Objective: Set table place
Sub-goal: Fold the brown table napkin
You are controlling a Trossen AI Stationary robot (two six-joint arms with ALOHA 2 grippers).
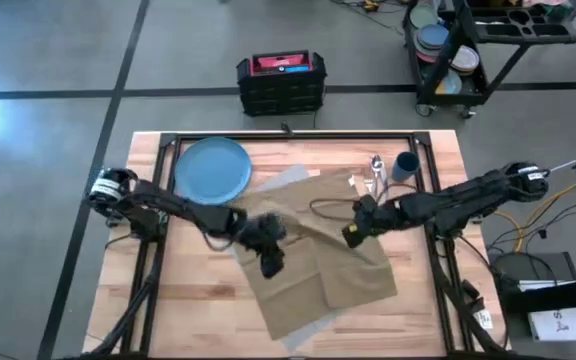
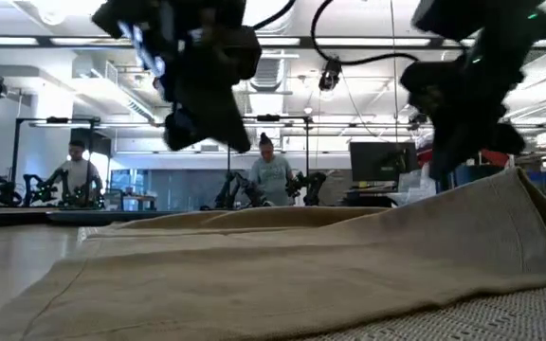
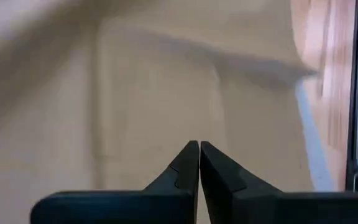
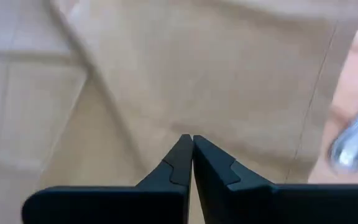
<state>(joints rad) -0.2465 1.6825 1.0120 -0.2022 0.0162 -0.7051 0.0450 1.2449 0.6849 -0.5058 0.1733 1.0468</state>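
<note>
Tan napkin (image 1: 318, 255) spread over grey placemat (image 1: 280, 180), left tool (image 1: 271, 262) and right tool (image 1: 351, 234) above it, both closed, empty, blue plate (image 1: 212, 169) on worktop (image 1: 198, 300)

Black cart (image 1: 488, 50), perhaps toolbox (image 1: 281, 82)

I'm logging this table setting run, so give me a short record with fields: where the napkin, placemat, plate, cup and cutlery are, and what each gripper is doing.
napkin: spread open, rumpled, covering most of the placemat
placemat: grey edges showing under the napkin
plate: on bare wood, far left
cup: far right, beside the cutlery
cutlery: lying by the napkin's far right corner
left gripper: shut, over the napkin
right gripper: shut, over the napkin
</note>
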